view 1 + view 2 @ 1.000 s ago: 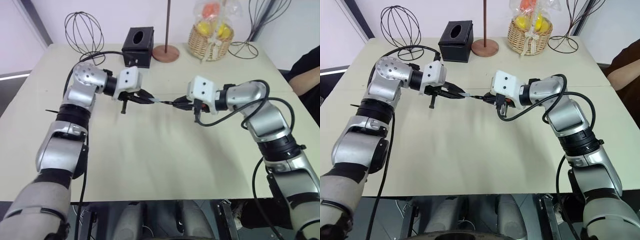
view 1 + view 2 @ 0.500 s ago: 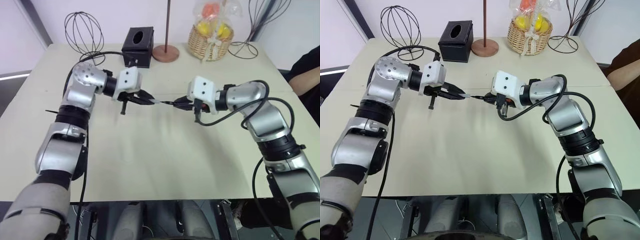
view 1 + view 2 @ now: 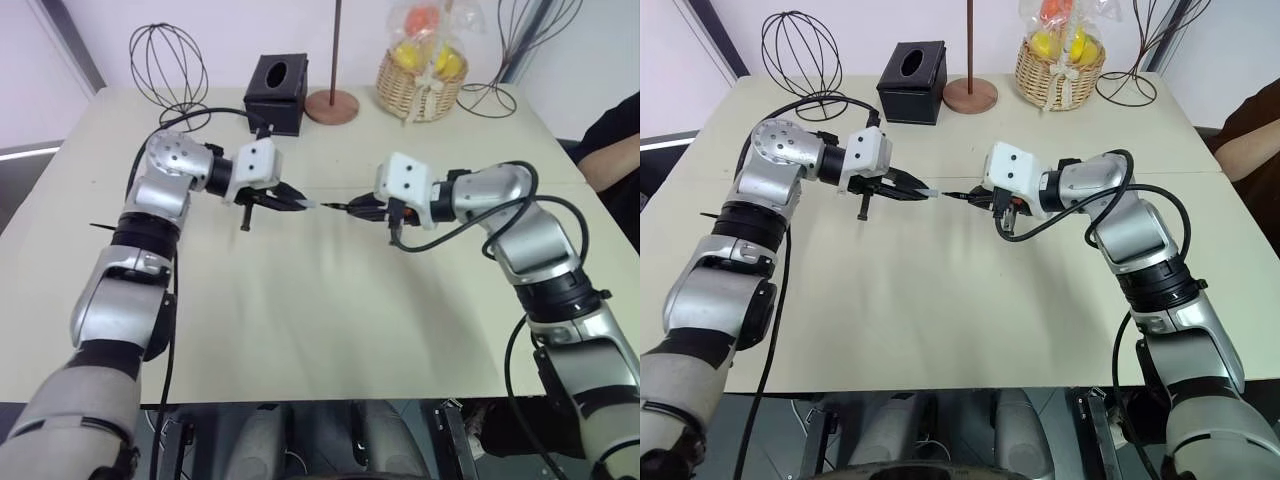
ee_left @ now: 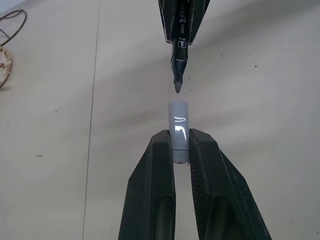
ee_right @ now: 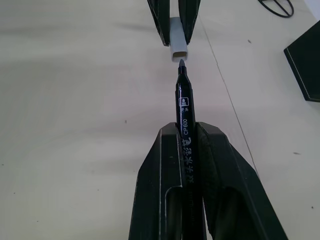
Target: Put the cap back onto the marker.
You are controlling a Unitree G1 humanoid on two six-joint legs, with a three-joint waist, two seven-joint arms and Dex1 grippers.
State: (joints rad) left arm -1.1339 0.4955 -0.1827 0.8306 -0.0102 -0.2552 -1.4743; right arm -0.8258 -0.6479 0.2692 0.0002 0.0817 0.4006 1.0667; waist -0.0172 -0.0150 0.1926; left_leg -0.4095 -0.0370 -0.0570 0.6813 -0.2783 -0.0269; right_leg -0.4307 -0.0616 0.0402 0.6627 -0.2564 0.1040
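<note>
Clamping the cap [image 4: 178,131] between its two black fingers [image 4: 155,185], the left gripper [image 4: 179,142] holds the little grey tube by its closed end, so the open mouth sticks out toward the other arm. Opposite it, the right gripper [image 5: 186,131] is closed tight on the marker [image 5: 184,112], gripping the barrel and leaving the pointed tip free. In the left wrist view the tip hangs at twelve o'clock of the cap's mouth, apart from it by a small gap and nearly on the same line. Both are held in the air above the pale table [image 3: 330,330], roughly midway between the two arms in the head views. The step in hand looks like the final approach before seating. To do it well, bring the tip and the cap's axis onto one straight line before closing the gap, then push slowly along that axis, since any sideways offset could catch the tip on the rim or twist the cap in the fingers.
</note>
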